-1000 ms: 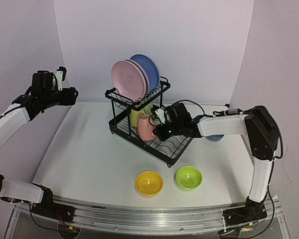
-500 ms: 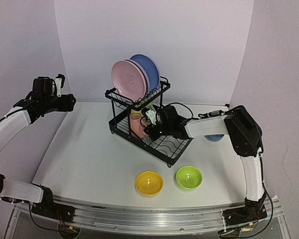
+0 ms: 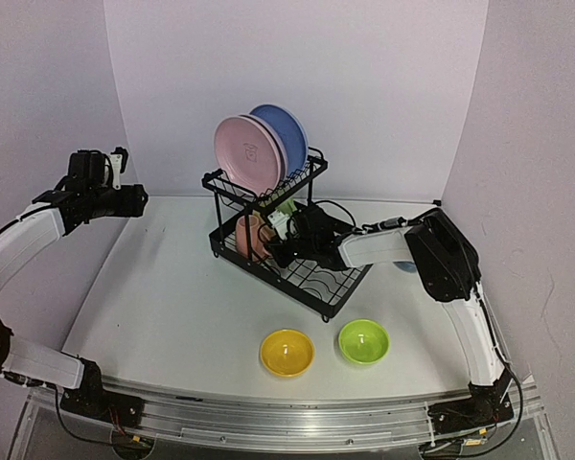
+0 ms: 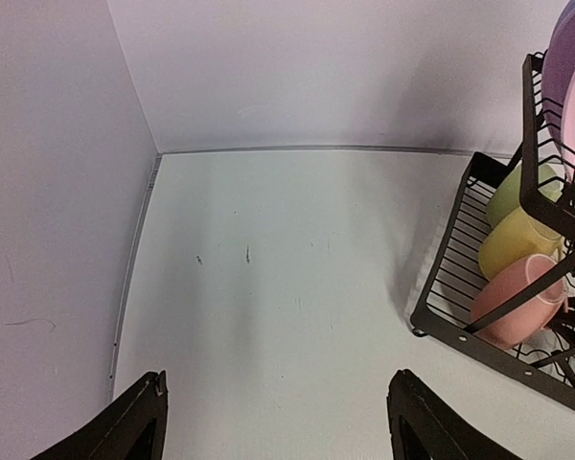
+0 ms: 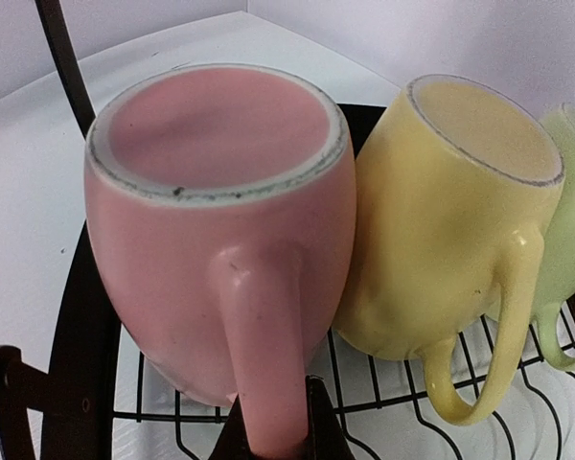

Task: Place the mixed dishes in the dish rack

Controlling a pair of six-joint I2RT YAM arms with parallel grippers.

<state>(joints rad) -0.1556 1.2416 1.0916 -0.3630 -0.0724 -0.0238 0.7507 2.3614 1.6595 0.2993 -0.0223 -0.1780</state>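
Observation:
The black wire dish rack (image 3: 331,287) stands mid-table. On its upper shelf stand the pink plate (image 3: 247,153) and the blue plate (image 3: 287,129); the lavender plate (image 4: 567,43) shows in the left wrist view. My right gripper (image 5: 271,426) is shut on the handle of the pink mug (image 5: 220,220), which is upside down on the lower tray beside the yellow mug (image 5: 441,230) and the light green mug (image 5: 573,220). My left gripper (image 4: 278,422) is open and empty over bare table left of the rack. The yellow bowl (image 3: 287,352) and lime bowl (image 3: 363,342) sit near the front.
The right arm (image 3: 383,244) stretches across the rack's lower tray and hides most of the blue bowl (image 3: 403,268) behind it. The backdrop wall (image 4: 48,192) rises close along the table's left edge and the back.
My right gripper has carried the pink mug leftward, deeper into the lower tray, against the yellow mug. My left gripper has moved down slightly.

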